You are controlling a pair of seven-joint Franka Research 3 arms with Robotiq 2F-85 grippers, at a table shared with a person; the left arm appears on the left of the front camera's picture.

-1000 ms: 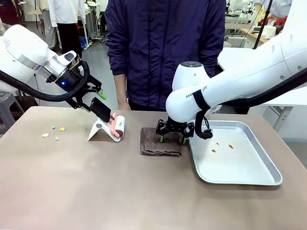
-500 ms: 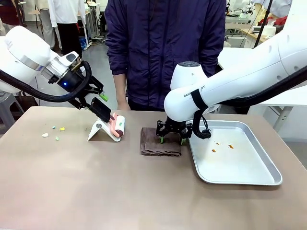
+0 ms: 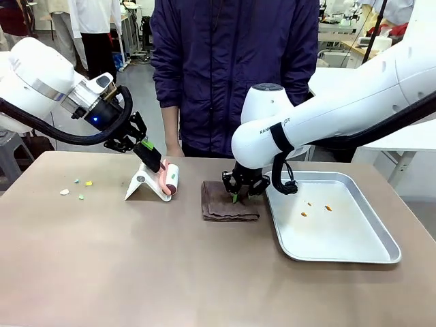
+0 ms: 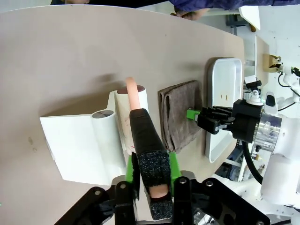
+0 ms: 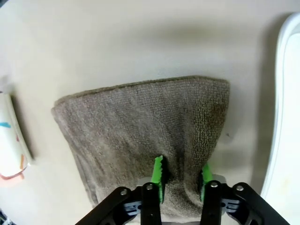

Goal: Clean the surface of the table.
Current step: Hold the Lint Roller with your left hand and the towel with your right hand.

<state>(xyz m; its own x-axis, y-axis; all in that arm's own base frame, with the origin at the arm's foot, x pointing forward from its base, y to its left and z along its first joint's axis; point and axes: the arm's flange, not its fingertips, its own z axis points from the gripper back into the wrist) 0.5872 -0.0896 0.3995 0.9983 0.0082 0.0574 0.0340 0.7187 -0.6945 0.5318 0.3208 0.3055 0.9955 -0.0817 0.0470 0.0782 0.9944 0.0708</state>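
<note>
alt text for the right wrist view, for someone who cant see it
The right gripper pinches an edge of a folded brown towel between its green-padded fingers, on the taupe table. The rim of a metal tray runs down the right edge, and the end of a lint roller shows at the left edge.

The counter point(image 3: 170, 272) is wide and rectangular, with a smooth, matte brownish-taupe top. A few small crumbs point(image 3: 76, 188) lie near its left edge.
</note>
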